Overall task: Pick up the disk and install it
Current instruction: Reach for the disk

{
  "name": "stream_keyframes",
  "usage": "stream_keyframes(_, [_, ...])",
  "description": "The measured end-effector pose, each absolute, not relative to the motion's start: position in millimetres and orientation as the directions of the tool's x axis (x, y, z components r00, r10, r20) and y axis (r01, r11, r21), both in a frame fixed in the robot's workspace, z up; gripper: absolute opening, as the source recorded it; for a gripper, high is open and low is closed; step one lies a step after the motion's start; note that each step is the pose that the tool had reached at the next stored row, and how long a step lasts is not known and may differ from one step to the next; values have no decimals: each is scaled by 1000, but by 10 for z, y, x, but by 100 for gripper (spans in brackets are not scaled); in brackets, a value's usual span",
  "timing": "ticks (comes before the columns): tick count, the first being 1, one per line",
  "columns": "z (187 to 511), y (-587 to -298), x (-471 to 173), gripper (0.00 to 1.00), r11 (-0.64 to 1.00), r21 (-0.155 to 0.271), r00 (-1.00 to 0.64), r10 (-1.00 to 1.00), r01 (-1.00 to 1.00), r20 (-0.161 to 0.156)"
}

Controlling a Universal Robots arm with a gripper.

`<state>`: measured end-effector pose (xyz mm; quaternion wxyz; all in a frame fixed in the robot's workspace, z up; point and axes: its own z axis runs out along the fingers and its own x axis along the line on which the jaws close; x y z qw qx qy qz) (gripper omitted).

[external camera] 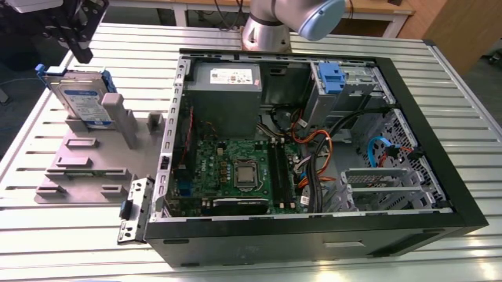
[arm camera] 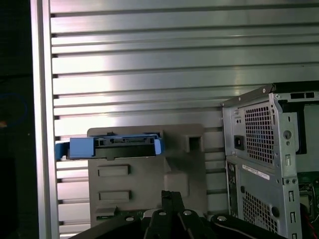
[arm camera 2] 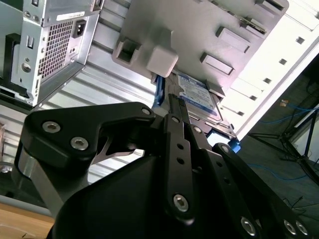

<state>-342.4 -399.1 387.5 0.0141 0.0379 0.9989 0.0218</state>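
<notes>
The disk [external camera: 84,98] stands on edge in the grey slotted holder [external camera: 94,170] at the exterior view's left, its white-and-blue label facing out and a blue bracket around it. My black gripper [external camera: 81,56] hangs just above the disk's top edge, apart from it, with its fingers together and nothing between them. In the second wrist view the gripper [arm camera 2: 172,99] points at the disk [arm camera 2: 197,94] beside the holder's upright block. In the first wrist view the gripper [arm camera: 171,195] sits over the holder [arm camera: 144,179], with the disk's blue bracket [arm camera: 112,147] beyond.
An open black computer case [external camera: 314,226] lies on the slatted metal table [external camera: 439,88], to the exterior view's right of the holder. Inside are a motherboard [external camera: 239,173], a power supply [external camera: 223,88], cables, and a blue-handled carrier [external camera: 331,79] on a grey cage. The arm's base [external camera: 267,29] stands behind.
</notes>
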Motion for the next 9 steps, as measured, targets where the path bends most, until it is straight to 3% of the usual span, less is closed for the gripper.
stream_keyframes(9, [3811,-3940,-3598,11,996,45,-997,76,75,-27])
